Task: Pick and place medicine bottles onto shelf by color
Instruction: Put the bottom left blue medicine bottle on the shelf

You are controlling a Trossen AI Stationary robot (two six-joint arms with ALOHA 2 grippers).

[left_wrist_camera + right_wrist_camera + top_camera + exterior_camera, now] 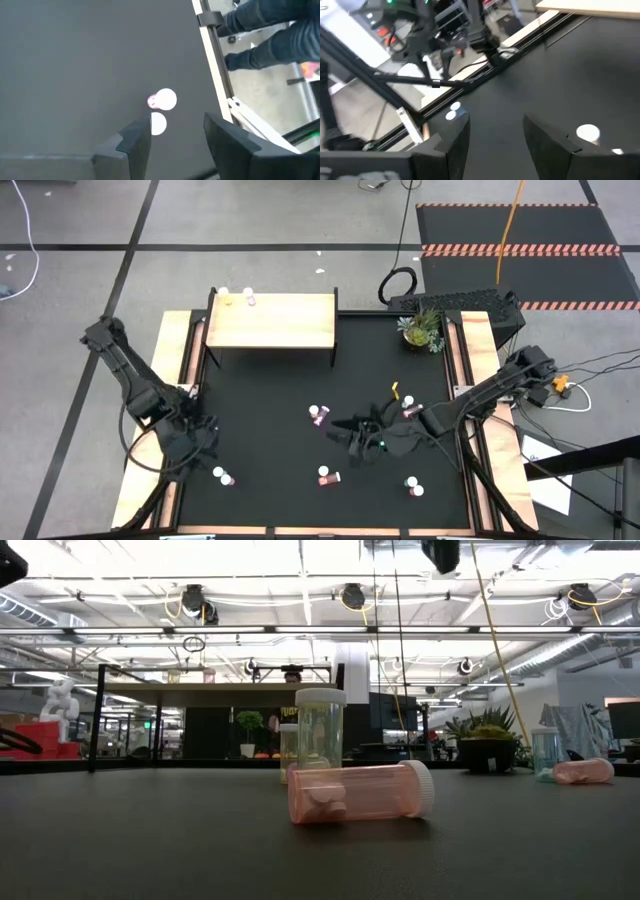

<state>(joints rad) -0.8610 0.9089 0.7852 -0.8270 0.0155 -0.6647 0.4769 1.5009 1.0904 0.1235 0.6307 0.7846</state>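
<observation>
Over the black table mat (270,430), both arms are working at once: the left gripper (177,132) is hovering near the mat's left edge with its jaws parted and nothing between them, lined up above two white-capped medicine bottles (162,100) standing close together just ahead of its fingers, apparently so that it can drop onto one. The right gripper (362,442) is reaching low across the mat's middle, jaws likewise apart and empty, with an upright white-capped bottle (588,132) just beside one finger. The remaining bottles are lying scattered across the mat; in the low view a translucent pink one (360,792) is resting on its side (pills showing through the wall), white cap pointing right, in front of a taller clear one (320,735) standing upright. The shelf (271,320) is sitting at the far side, two bottles (238,299) already grouped at its left corner, well apart from the rest. A potted plant (421,328) is standing at the far right corner.
</observation>
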